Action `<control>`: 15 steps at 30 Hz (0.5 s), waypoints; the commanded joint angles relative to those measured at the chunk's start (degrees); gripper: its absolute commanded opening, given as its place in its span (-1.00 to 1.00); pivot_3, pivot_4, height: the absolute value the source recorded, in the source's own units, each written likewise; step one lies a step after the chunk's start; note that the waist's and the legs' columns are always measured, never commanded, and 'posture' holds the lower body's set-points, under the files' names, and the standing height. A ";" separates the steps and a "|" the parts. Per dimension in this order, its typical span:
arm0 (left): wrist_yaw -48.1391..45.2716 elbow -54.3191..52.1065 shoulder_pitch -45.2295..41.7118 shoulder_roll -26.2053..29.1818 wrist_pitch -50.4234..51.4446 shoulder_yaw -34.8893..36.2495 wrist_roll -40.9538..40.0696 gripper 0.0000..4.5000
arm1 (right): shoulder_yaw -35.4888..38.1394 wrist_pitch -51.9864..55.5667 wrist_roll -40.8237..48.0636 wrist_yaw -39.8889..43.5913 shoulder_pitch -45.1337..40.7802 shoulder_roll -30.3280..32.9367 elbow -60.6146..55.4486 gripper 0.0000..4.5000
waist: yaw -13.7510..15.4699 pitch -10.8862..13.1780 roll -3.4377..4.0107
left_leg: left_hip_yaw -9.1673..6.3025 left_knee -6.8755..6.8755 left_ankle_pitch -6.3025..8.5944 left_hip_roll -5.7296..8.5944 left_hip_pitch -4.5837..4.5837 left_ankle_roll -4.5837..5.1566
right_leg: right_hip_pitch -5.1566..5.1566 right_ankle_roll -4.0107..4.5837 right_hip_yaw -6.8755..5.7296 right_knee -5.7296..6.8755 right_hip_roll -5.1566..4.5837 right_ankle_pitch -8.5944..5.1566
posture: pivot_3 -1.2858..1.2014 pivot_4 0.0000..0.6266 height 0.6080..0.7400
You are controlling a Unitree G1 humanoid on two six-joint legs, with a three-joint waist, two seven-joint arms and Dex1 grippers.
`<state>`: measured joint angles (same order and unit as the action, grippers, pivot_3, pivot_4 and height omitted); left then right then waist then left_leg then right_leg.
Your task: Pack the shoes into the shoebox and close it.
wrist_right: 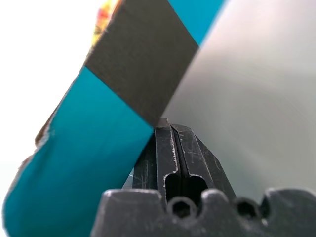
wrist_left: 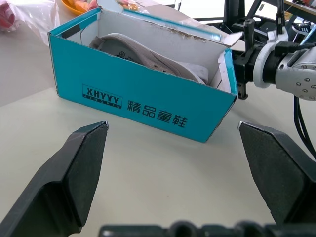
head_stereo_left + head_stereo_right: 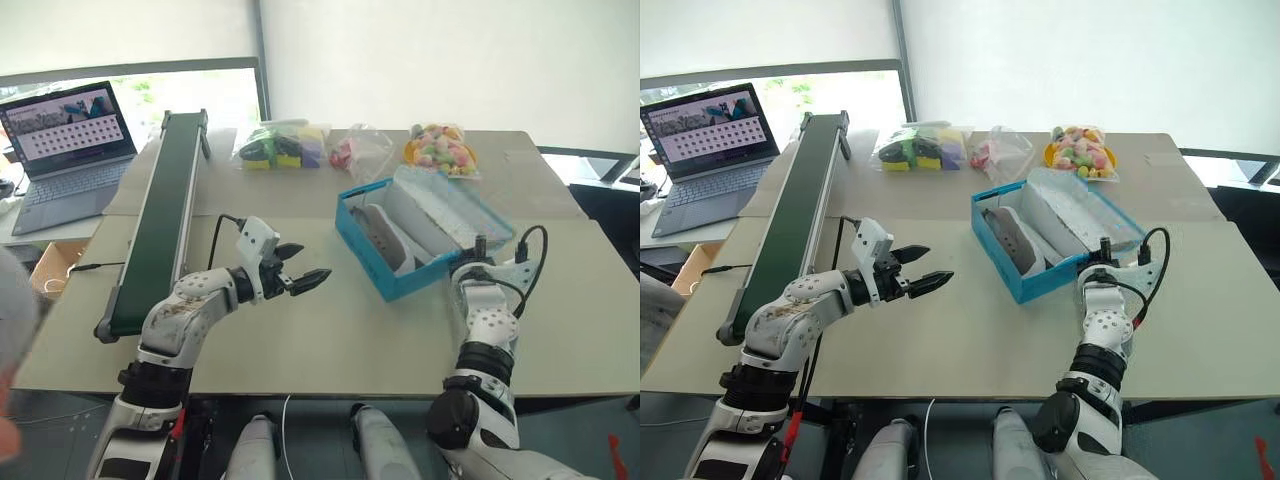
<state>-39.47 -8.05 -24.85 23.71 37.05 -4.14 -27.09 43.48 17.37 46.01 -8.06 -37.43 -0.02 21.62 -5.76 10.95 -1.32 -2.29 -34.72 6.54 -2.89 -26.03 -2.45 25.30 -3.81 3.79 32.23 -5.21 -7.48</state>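
Inside open shoebox (image 3: 398,283): grey shoes (image 2: 143,52). Left gripper (image 3: 300,268) spread, empty; right gripper (image 1: 170,129) pressed together beside box.

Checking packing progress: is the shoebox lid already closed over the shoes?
No: the shoebox stands open, its lid folded back, a grey shoe visible inside.

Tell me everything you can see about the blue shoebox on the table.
The shoebox is bright blue cardboard, white inside, with printed lettering on one long side. It stands open on the table, its lid tilted back on the far side. A grey shoe with a pale sole lies inside. The right tool, shut, is at its near right corner, against the blue card.
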 commanded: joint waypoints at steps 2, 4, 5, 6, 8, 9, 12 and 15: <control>0.09 -1.59 -1.67 0.46 0.27 1.22 -0.19 1.00 | -8.76 -3.13 -3.63 8.65 0.91 2.12 -9.19 -0.98 | -0.03 0.01 0.02 | 0.00 0.00 0.00 0.00 0.01 0.00 | 0.00 0.00 0.00 0.00 0.00 0.00 | 0.03 -0.52 1.00; 0.31 -1.53 -2.15 0.48 0.72 1.34 -0.18 1.00 | -14.45 -2.67 -5.82 13.32 2.27 3.04 -14.05 -0.98 | -0.03 0.02 0.03 | 0.00 0.00 0.00 0.00 0.00 0.00 | 0.02 0.00 0.00 0.02 0.00 0.00 | 0.03 -0.52 1.00; 0.38 -1.56 -2.27 0.47 0.88 1.39 -0.20 1.00 | -16.07 -2.52 -6.27 14.60 2.76 3.32 -15.38 -0.98 | -0.04 0.02 0.03 | 0.00 0.00 0.00 0.00 0.00 0.00 | 0.04 0.00 0.00 0.03 0.00 0.00 | 0.03 -0.52 1.00; 0.40 -1.63 -2.33 0.51 1.01 1.42 -0.22 1.00 | -17.75 -2.25 -7.04 15.68 3.37 3.75 -16.52 -0.98 | -0.06 0.02 0.03 | 0.00 0.00 0.00 0.00 0.00 0.00 | 0.07 0.00 0.00 0.06 0.00 0.00 | 0.03 -0.52 1.00; 0.47 -1.72 -2.40 0.60 1.22 1.47 -0.23 1.00 | -20.71 -1.38 -7.88 17.74 4.36 4.55 -18.51 -0.98 | -0.02 0.02 0.03 | 0.00 0.00 0.00 0.00 0.01 -0.01 | 0.07 0.00 0.00 0.11 0.00 0.00 | 0.03 -0.52 1.00; 0.61 -1.77 -2.49 0.61 1.35 1.51 -0.22 1.00 | -22.35 -0.81 -8.23 18.99 4.79 5.07 -19.62 -0.98 | 0.00 0.02 0.03 | 0.00 0.00 0.00 0.00 0.05 -0.01 | 0.05 0.00 0.00 0.13 0.00 0.00 | 0.03 -0.52 1.00; 1.06 -2.07 -2.81 0.65 1.83 1.67 -0.29 1.00 | -26.25 1.18 -8.64 22.10 5.55 6.56 -22.08 -0.98 | 0.13 0.02 0.03 | 0.00 0.01 0.01 0.00 0.04 -0.02 | 0.05 0.00 0.00 0.14 -0.01 0.00 | 0.03 -0.52 1.00; 1.33 -2.78 -2.34 0.81 2.11 1.87 -0.28 1.00 | -29.40 3.10 -9.67 23.71 5.87 7.98 -23.66 -0.98 | 0.12 0.02 0.03 | 0.01 0.00 0.01 0.00 0.03 -0.02 | 0.06 0.00 0.00 0.13 -0.02 0.00 | 0.03 -0.52 1.00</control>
<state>-38.37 -8.11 -26.50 24.13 39.19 -3.44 -27.09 15.91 19.48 36.86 13.97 -30.88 6.81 1.74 -5.63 10.97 -1.28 -2.28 -34.72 6.55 -2.89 -25.99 -2.48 25.36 -3.81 3.79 32.36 -5.22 -7.49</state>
